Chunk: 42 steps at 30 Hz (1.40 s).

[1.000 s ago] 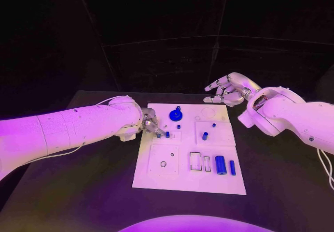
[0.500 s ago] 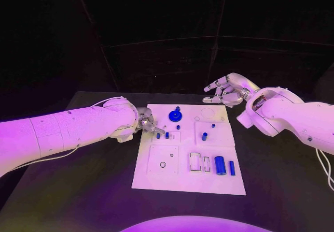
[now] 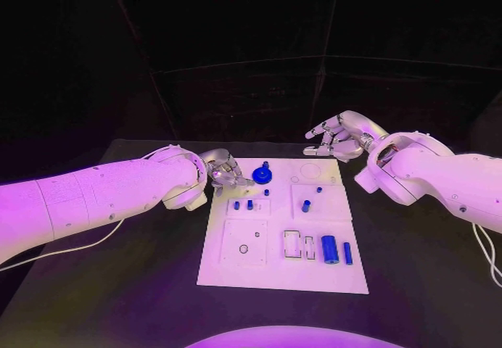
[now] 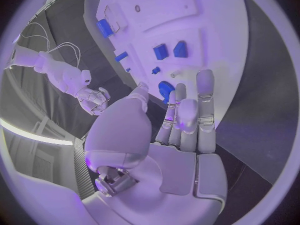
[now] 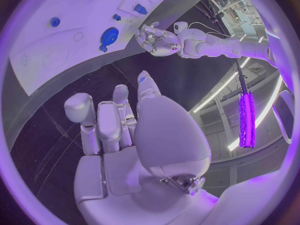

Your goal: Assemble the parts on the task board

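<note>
Several small blue parts [image 3: 331, 249] lie on the white rectangular task board [image 3: 282, 272] at the middle of the black table [image 3: 125, 290]: we see a round blue disc [image 3: 262, 174] near its far edge and a cylinder toward its near right corner. Our left hand [image 3: 224, 170] hovers at the board's far left corner, fingers loosely spread, grasping nothing. Our right hand [image 3: 336, 138] hangs beyond the far right corner, fingers apart and empty.

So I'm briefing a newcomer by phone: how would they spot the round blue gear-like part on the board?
Start at the white task board in the middle of the black table. Go to its far edge, beside the left hand. The gear-like part is the only broad blue disc; its neighbours are small pegs and blocks.
</note>
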Available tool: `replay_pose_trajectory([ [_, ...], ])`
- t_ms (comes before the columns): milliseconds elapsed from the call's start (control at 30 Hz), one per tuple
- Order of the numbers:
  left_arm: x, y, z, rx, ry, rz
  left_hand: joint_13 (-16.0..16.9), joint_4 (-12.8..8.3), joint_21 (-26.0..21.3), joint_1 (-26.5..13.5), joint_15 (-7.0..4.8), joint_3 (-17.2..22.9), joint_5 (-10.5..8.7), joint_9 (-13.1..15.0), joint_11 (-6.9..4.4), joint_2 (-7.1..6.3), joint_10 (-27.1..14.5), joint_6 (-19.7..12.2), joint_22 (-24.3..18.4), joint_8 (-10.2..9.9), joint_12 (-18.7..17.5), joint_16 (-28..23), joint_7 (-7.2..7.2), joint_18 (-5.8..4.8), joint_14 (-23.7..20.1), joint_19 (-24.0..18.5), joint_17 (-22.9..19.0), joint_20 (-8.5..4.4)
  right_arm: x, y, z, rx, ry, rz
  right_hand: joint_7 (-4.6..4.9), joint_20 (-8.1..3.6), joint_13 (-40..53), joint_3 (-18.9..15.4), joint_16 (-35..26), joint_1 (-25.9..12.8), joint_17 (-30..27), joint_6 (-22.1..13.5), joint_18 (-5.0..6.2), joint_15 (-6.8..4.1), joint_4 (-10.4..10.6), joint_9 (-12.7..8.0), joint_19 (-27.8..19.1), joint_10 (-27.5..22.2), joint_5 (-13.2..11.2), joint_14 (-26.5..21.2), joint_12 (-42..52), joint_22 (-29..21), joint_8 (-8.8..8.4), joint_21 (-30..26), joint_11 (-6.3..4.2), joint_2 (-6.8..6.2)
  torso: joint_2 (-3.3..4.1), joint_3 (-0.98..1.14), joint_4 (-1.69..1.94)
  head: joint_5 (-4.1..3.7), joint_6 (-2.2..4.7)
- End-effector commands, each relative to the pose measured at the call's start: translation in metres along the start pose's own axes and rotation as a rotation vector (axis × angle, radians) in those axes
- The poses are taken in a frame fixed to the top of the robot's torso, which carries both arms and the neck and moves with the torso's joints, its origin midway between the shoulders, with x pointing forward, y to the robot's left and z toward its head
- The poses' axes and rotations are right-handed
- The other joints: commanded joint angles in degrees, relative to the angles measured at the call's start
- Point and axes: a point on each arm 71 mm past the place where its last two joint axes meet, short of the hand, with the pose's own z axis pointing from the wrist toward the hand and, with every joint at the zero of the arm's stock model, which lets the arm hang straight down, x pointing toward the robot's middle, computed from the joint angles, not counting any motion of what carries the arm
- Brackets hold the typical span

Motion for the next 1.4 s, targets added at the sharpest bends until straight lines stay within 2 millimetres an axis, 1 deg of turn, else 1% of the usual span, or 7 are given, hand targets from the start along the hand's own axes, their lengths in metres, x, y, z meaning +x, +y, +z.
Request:
replay_pose_trajectory([
  [33, -0.004, -0.023, 0.002, 0.258, -0.084, -0.025, -1.90, -2.92, -2.57, 5.46, 0.65, 1.44, -0.14, -1.58, 0.55, 0.08, -2.27, -0.39, -1.73, -0.94, -2.01, -5.33, 0.28, 0.83, -4.18, -1.72, -6.51, 0.73, -0.001, 0.001, 0.001, -0.001, -0.012, 0.002, 0.05, -0.12, -0.07, 0.00, -0.28, -0.31, -0.14, -0.30, 0.29, -0.29, 0.42, -0.02, -0.10, -0.25, 0.30, 0.08, 0.01, -0.10, 0.19, -0.29, 0.03, 0.44, 0.03, -0.01, -0.03, -0.11, 0.16],
  [167, -0.001, -0.038, 0.007, 0.411, -0.111, 0.097, -4.59, -4.32, -4.41, 6.70, 0.71, -1.00, -0.01, -4.58, 0.35, -2.38, -2.19, 1.38, -3.32, -2.73, -3.51, -6.60, -0.19, 1.49, -4.82, -1.61, -8.73, 1.32, -0.001, 0.001, 0.002, -0.002, -0.011, 0.002, 0.04, -0.12, -0.12, 0.04, -0.31, -0.21, -0.16, -0.30, 0.29, -0.29, 0.40, -0.02, -0.12, -0.29, 0.36, 0.07, -0.01, -0.15, 0.21, -0.33, 0.02, 0.50, 0.05, -0.07, -0.07, -0.37, 0.47],
  [433, 0.015, -0.050, 0.018, 0.512, -0.085, 0.319, -10.93, -8.58, -5.65, 13.02, 0.23, 0.71, -0.13, -10.10, 0.33, -1.30, -1.19, 6.26, -4.99, -6.79, -8.47, -5.99, -0.59, 1.50, -2.72, 0.75, -9.55, 0.98, 0.001, 0.003, 0.003, -0.005, -0.007, 0.003, 0.01, -0.12, -0.16, 0.20, -0.29, 0.08, -0.04, -0.26, 0.30, -0.31, 0.39, -0.01, -0.11, -0.31, 0.53, 0.09, 0.04, -0.18, 0.28, -0.39, 0.00, 0.80, 0.10, -0.13, -0.26, -0.81, 0.67],
  [600, 0.025, -0.051, 0.025, 0.500, -0.044, 0.429, -16.13, -10.25, -3.75, 13.34, -0.09, 2.53, 0.08, -14.26, 0.33, -1.52, 1.07, 9.70, -4.28, -9.89, -12.11, 2.36, -0.75, 1.34, 3.84, 4.46, -1.32, 0.70, 0.001, 0.003, 0.003, -0.005, -0.007, 0.003, 0.01, -0.12, -0.17, 0.22, -0.28, 0.10, -0.02, -0.25, 0.30, -0.31, 0.39, -0.01, -0.12, -0.32, 0.55, 0.09, 0.04, -0.19, 0.28, -0.40, 0.00, 0.82, 0.18, -0.15, -0.32, -0.87, 0.68],
  [633, 0.027, -0.051, 0.026, 0.492, -0.038, 0.447, -17.06, -10.51, -0.41, 13.14, -0.08, 2.97, 0.06, -15.05, 0.07, -1.65, 1.81, 10.34, -1.68, -10.45, -12.58, 6.09, -0.66, 0.89, 6.27, 6.37, 3.01, 0.60, 0.001, 0.004, 0.003, -0.005, -0.007, 0.003, 0.01, -0.12, -0.17, 0.22, -0.28, 0.10, -0.02, -0.25, 0.30, -0.31, 0.39, -0.01, -0.12, -0.32, 0.55, 0.09, 0.04, -0.19, 0.28, -0.40, 0.00, 0.82, 0.18, -0.13, -0.32, -0.88, 0.70],
  [800, 0.033, -0.052, 0.032, 0.453, -0.007, 0.499, -20.00, -11.27, 10.39, 12.10, -0.21, 4.23, -0.01, -17.40, 0.10, -2.29, 3.27, 12.24, 7.48, -12.06, -14.19, 13.51, -0.89, -0.68, 10.26, 10.37, 11.95, 0.38, 0.002, 0.004, 0.004, -0.008, -0.008, 0.004, -0.01, -0.14, -0.27, 0.38, -0.30, 0.52, 0.08, -0.24, 0.29, -0.35, 0.34, -0.01, -0.02, -0.39, 1.19, 0.14, 0.10, -0.14, 0.37, -0.42, -0.04, 1.16, 0.19, -0.14, -0.30, -1.09, 0.71],
  [1400, 0.042, -0.053, 0.044, 0.380, 0.041, 0.576, -23.49, -12.33, 17.58, 11.77, -0.47, 6.82, 0.03, -19.69, -0.06, -1.53, 5.58, 15.13, 13.60, -13.42, -16.59, 16.17, -1.05, -1.72, 12.37, 13.53, 14.58, 0.14, 0.003, 0.005, 0.005, -0.009, -0.011, 0.004, -0.02, -0.16, -0.34, 0.41, -0.35, 0.63, 0.06, -0.24, 0.29, -0.36, 0.35, -0.01, 0.00, -0.42, 1.51, 0.15, 0.10, -0.15, 0.40, -0.45, -0.04, 1.27, 0.17, -0.12, -0.19, -1.67, 0.57],
])
